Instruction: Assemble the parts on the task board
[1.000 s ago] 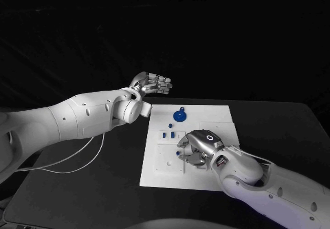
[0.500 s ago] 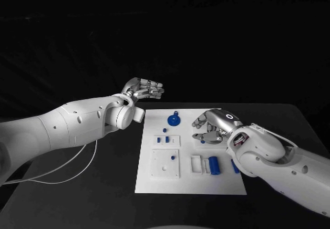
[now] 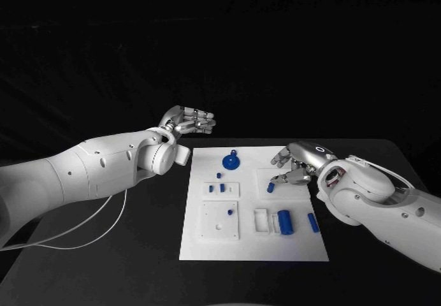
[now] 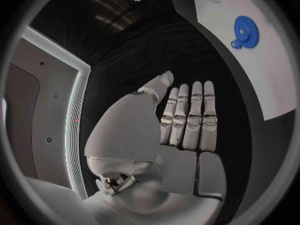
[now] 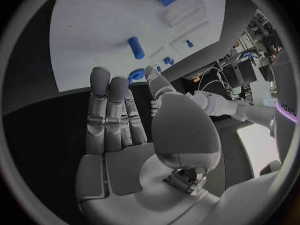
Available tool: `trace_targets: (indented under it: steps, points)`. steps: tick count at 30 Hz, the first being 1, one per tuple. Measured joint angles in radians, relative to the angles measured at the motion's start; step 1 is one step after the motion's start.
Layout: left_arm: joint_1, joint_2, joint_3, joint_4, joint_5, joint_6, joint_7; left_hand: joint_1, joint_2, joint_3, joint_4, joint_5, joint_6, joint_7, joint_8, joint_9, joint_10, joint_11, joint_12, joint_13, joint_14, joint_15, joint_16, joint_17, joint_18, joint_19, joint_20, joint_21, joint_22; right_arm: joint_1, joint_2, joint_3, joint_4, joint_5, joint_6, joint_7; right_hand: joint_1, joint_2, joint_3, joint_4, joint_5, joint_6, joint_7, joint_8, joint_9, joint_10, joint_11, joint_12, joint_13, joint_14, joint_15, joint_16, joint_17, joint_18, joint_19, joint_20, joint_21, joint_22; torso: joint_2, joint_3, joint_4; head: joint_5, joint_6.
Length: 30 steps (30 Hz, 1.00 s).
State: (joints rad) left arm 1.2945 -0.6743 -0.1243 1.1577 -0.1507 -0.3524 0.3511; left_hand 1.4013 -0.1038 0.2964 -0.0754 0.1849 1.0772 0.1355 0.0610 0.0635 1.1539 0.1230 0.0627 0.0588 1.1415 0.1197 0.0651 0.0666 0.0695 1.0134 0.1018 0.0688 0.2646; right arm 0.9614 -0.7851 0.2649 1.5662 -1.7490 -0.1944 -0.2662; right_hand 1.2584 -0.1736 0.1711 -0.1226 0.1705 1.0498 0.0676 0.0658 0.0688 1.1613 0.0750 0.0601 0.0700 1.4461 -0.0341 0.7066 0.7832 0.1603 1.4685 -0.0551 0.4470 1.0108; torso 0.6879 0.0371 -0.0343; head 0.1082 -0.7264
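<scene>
over the right edge of the white task board, the right hand now hangs farther right than half a second ago, when it hovered above the board's upper middle; its fingers are stretched out, released, holding nothing. the left hand stays raised beyond the board's far left corner, fingers straight and together, also empty. on the board i count one blue gear, one small blue peg lying near the right hand, one large blue cylinder beside a white block, and one slim blue piece by the right edge. the board lies mid-tabletop.
</scene>
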Motion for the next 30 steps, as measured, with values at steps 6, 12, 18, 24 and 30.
trace_targets:
  steps: [6,12,18,24,30]
  points:
    - [0.0,-0.001,0.0,-0.001,0.0,0.0,0.001,0.0,0.0,0.0,0.0,0.0,0.0,0.0,0.0,0.0,0.0,0.0,0.0,0.0,0.0,0.0,0.0,0.0,0.0,0.0,0.0,0.0,0.0,0.001,0.004,0.0,-0.014,-0.003,0.049,-0.001,0.004,0.004,-0.028,0.016,-0.004,-0.004,-0.004,0.0,0.0,0.0,0.0,0.0,0.001,-0.001,-0.001,0.0,-0.004,-0.001,0.0,0.0,-0.006,0.003,0.0,-0.0004,0.0005,0.003,-0.003]
    - [0.0,-0.002,0.0,-0.002,0.0,0.0,0.001,0.0,0.0,0.0,0.0,0.0,0.0,0.0,0.0,0.0,0.0,0.0,0.0,0.0,0.0,0.0,0.0,0.0,0.0,0.0,0.0,0.0,0.0,0.001,0.012,-0.003,-0.019,-0.008,0.085,-0.001,0.005,0.005,-0.042,0.024,-0.004,-0.005,-0.005,0.0,0.0,0.012,-0.008,0.0,0.001,-0.001,-0.001,0.0,-0.005,-0.005,0.0,0.0,-0.006,0.004,0.0,-0.0004,0.0011,0.004,-0.006]
    - [0.0,-0.002,0.0,-0.005,0.0,0.001,0.001,0.0,0.0,0.0,0.0,0.0,0.0,0.0,0.0,0.0,0.0,0.0,0.0,0.0,0.0,0.0,0.0,0.0,0.0,0.0,0.0,0.0,0.0,0.0,0.017,-0.008,-0.018,-0.011,0.11,-0.001,0.001,0.021,-0.051,0.023,0.001,0.003,0.003,0.0,0.0,0.049,-0.016,0.0,0.001,-0.001,-0.001,0.0,-0.006,-0.006,0.0,0.0,-0.006,0.006,0.0,-0.0005,0.0008,0.005,-0.007]
    - [0.0,-0.002,0.0,-0.005,0.0,0.001,0.001,0.0,0.0,0.0,0.0,0.0,0.0,0.0,0.0,0.0,0.0,0.0,0.0,0.0,0.0,0.0,0.0,0.0,0.0,0.0,0.0,0.0,0.0,-0.004,0.026,-0.022,-0.019,-0.02,0.122,0.0,0.001,0.036,0.007,-0.013,-0.003,0.03,0.014,0.0,0.0,0.089,-0.027,0.0,-0.002,0.002,-0.005,0.0,-0.006,-0.006,0.0,0.0,-0.006,0.006,0.0,-0.0004,0.0005,0.005,-0.008]
    - [0.0,-0.002,0.0,-0.006,0.0,0.002,0.001,0.0,0.0,0.0,0.0,0.0,0.0,0.0,0.0,0.0,0.0,0.0,0.0,0.0,0.0,0.0,0.0,0.0,0.0,0.0,0.0,0.0,0.0,-0.006,0.035,-0.033,-0.025,-0.032,0.124,0.0,-0.02,0.035,0.14,-0.053,-0.054,0.06,0.016,0.0,0.0,0.116,-0.035,0.0,-0.002,0.006,-0.009,0.0,-0.004,-0.013,-0.002,-0.009,0.012,0.014,0.0,-0.0004,0.0004,0.006,-0.011]
